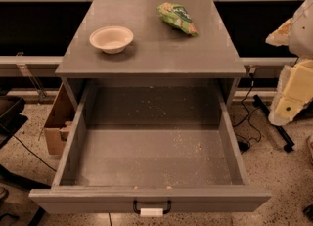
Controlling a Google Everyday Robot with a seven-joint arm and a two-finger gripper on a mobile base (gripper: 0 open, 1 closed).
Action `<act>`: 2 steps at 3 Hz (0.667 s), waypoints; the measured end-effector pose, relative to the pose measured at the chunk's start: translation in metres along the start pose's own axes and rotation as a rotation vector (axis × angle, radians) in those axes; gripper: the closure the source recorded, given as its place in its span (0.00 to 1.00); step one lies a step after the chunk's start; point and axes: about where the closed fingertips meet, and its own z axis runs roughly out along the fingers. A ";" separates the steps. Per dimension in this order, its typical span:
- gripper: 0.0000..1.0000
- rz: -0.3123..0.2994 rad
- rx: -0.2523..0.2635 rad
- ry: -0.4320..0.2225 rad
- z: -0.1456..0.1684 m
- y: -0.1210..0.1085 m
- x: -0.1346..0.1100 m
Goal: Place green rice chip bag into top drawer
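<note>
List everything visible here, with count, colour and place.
cabinet: 1, grey, centre
green rice chip bag: 1, light green, cabinet top, back right
bowl: 1, white, cabinet top, left
top drawer: 1, grey, open, crumbs inside
drawer handle: 1, dark, front panel
cardboard box: 1, brown, floor, left
cables: several, black, floor, right
robot arm: 1, white-yellow, right edge
gripper: 1, pale, right edge, away from bag

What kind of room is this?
Probably a robot test lab: a grey cabinet with its drawer open, cables on the floor, and the gripper at the right edge.
</note>
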 end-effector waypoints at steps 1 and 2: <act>0.00 0.000 0.000 0.000 0.000 0.000 0.000; 0.00 0.038 0.022 -0.007 0.011 -0.016 -0.005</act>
